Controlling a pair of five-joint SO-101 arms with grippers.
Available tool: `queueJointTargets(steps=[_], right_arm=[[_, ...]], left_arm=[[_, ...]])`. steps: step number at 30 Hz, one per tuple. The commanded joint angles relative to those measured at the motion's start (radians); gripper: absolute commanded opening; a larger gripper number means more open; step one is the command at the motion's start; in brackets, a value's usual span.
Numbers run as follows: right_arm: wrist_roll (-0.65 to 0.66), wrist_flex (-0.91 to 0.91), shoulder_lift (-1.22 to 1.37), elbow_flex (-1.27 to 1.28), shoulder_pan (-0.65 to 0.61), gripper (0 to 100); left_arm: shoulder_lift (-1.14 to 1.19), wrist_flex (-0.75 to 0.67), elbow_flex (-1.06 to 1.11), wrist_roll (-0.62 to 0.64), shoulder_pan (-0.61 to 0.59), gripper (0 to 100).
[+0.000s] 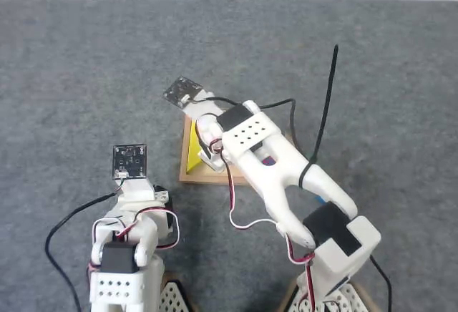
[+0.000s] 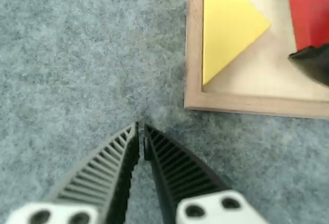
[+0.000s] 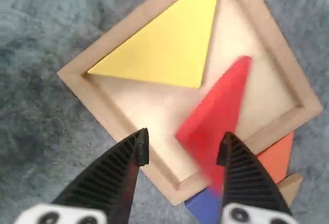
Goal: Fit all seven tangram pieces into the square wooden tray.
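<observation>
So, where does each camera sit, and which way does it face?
High view: fixed overhead, facing down on the carpet; both arms show, the right arm stretched over the tray.
Left wrist view: on the left arm, facing down at carpet beside the tray's corner; the shut left gripper shows.
Right wrist view: on the right arm, facing down into the tray; the open right gripper shows, above the red piece.
Shared: all three show the tray and the yellow triangle.
</observation>
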Motion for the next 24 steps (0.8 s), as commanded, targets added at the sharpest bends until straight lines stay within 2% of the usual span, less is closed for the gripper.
queueJointTargets(steps=[1, 5, 9, 14, 18, 20, 23, 24], right_arm=[[0.048, -0.068, -0.085, 0.038, -0.004, 18.3], [0.133, -0.125, -0.085, 0.066, 0.001, 18.3], [0.141, -0.119, -0.090, 0.071, 0.045, 18.3], [0.140, -0.021, -0.113, 0.081, 0.193, 18.3], [0.137, -0.054, -0.189, 0.199, 0.194, 18.1], [0.133, -0.120, -0.236, 0.270, 0.191, 13.5], [0.081, -0.206, -0.268, 0.341, 0.209, 0.8], [0.068, -0.223, -0.268, 0.354, 0.220, 0.4]], left_arm=[[-0.020, 0.002, -0.013, -0.011, -0.006, 1], [-0.020, 0.002, -0.013, -0.011, -0.006, 1], [-0.020, 0.002, -0.013, -0.011, -0.006, 1], [-0.020, 0.002, -0.013, -0.011, -0.006, 1], [-0.020, 0.002, -0.013, -0.011, -0.006, 1], [-0.020, 0.002, -0.013, -0.011, -0.006, 1], [-0.020, 0.002, -0.013, -0.011, -0.006, 1], [-0.020, 0.002, -0.013, -0.011, -0.006, 1]])
